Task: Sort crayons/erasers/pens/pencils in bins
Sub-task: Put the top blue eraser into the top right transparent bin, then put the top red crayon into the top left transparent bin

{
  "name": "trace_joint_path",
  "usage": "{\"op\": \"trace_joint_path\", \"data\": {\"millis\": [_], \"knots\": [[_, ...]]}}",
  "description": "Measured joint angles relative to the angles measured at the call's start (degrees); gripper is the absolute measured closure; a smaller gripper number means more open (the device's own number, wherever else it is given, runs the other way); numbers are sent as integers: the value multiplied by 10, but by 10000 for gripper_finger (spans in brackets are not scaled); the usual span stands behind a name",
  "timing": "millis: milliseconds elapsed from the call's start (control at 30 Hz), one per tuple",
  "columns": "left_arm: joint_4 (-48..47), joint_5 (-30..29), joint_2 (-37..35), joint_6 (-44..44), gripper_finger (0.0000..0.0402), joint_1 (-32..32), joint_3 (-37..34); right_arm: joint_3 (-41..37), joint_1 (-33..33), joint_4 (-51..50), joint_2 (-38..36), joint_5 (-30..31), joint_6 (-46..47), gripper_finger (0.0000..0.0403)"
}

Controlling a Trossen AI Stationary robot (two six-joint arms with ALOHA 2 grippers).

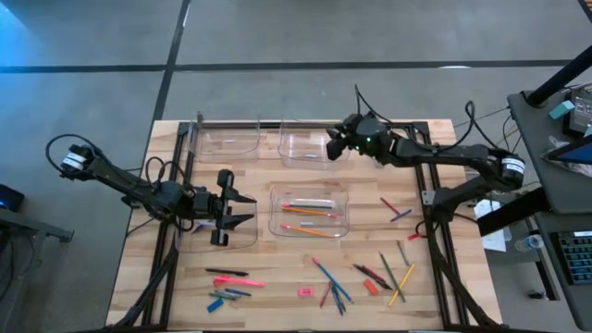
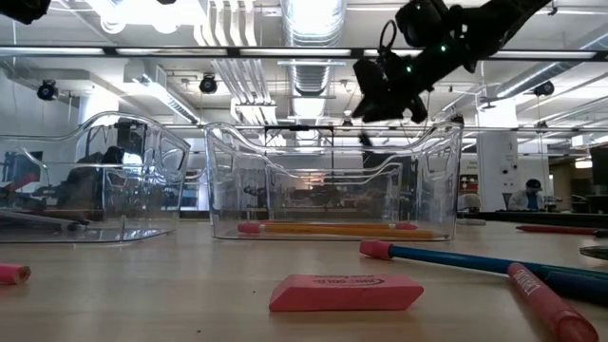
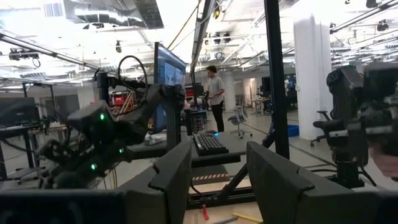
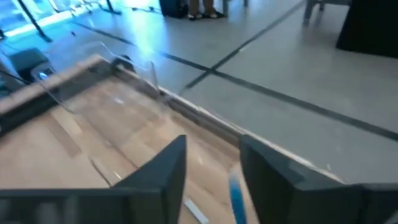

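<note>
The right gripper (image 1: 330,146) hangs over a clear bin (image 1: 287,148) at the far edge of the table (image 1: 462,287). Its fingers are apart. In the right wrist view a blue stick (image 4: 235,193) shows just below the gap between them. It looks loose, as if it is dropping into the bin. I think the gripper is up there so the stick lands inside the walls and not on the wood. I cannot tell if the stick is a crayon or a pen.

The left gripper (image 1: 242,210) waits over another bin (image 1: 245,240) on the left side of the table. Its fingers are partly open and hold nothing.

The bin in the middle (image 1: 274,213) already has some pencils (image 1: 310,210) lying flat in it. They are long and thin, so they lie along the long side of the bin. A fourth bin (image 1: 227,141) sits beside the one under the right gripper.

Lots of things are not sorted yet. They lie on the near part of the table, well apart from the bins. There is a pink eraser (image 1: 305,292), a dark pen (image 1: 227,273), and a bunch of coloured sticks (image 1: 393,277) near the right side. My guess is the job is not even half done.
</note>
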Motion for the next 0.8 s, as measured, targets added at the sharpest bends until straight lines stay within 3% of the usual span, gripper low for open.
{"op": "trace_joint_path", "data": {"millis": [133,233,433,633,800], "knots": [[0,0,0,0,262,0,0,68,0,-87,-25,-31,11,194],[1,0,0,0,262,0,0,135,10,-213,-41,-31,7,158],[12,0,-4,23,262,0,0,236,60,-523,-48,-31,47,133],[9,0,0,26,262,0,0,207,142,-765,-47,-27,190,148],[8,0,3,26,262,0,0,140,199,-834,-47,-23,307,161]]}}
